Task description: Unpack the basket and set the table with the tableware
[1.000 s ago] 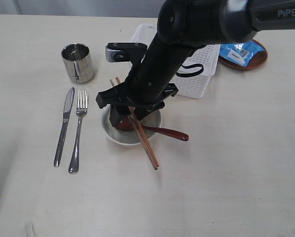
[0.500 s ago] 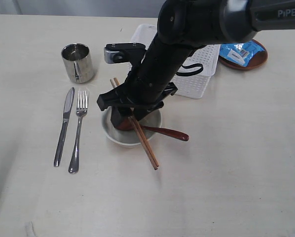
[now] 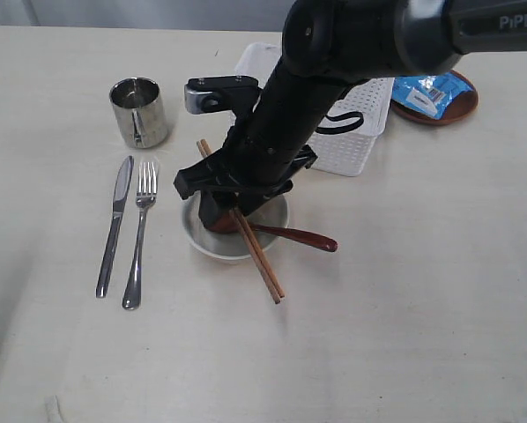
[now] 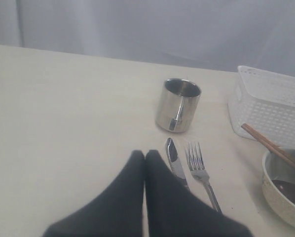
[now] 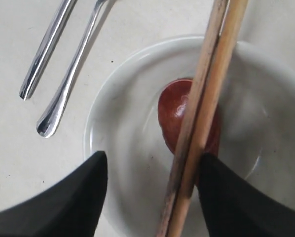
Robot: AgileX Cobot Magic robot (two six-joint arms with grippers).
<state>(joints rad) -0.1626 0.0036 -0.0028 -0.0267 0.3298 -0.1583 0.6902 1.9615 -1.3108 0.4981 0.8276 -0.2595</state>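
**Right gripper (image 5: 152, 163) spread wide above the bowl (image 5: 113, 103)**

Hangs low over the cream bowl, black fingers (image 5: 68, 197) well apart, clamped on nothing. Frames the chopsticks (image 5: 206, 94) between the jaws, the pair lying side by side across the bowl, close against one finger and well clear of the other. Cannot tell whether that near finger touches them. Looks straight down on the reddish-brown spoon (image 5: 174, 111), scoop resting in the bowl's bottom under the chopsticks.

From the exterior view:
- Bowl near the middle of the table (image 3: 404, 317).
- Chopsticks propped over its rim, one end sticking out past the near rim, the other poking out past the far rim.
- Spoon handle leaning out over the rim to the right.
- Knife (image 3: 115, 220) and fork (image 3: 138, 238) parallel, just left of the bowl and not touching it.
- Steel cup (image 3: 140, 112) upright beyond them.
- White basket (image 3: 356, 132) behind the arm.
- Brown plate (image 3: 462, 107) at far right, with a blue packet (image 3: 431, 92) on it.

Left gripper (image 4: 145, 157) pressed closed, fingertips meeting with nothing between, poised high over the table, well away from knife and fork.

Hidden or unclear:
- In the exterior view, covered by the right arm (image 3: 334, 70): most of the bowl's inside, the spoon's scoop, the chopsticks' middle and much of the basket.
- Basket's contents impossible to make out.
- Plate partly covered by the packet and the arm.
- In the right wrist view, cut off at the picture's edges: both chopstick ends, part of the bowl's rim, and the upper parts of knife and fork.
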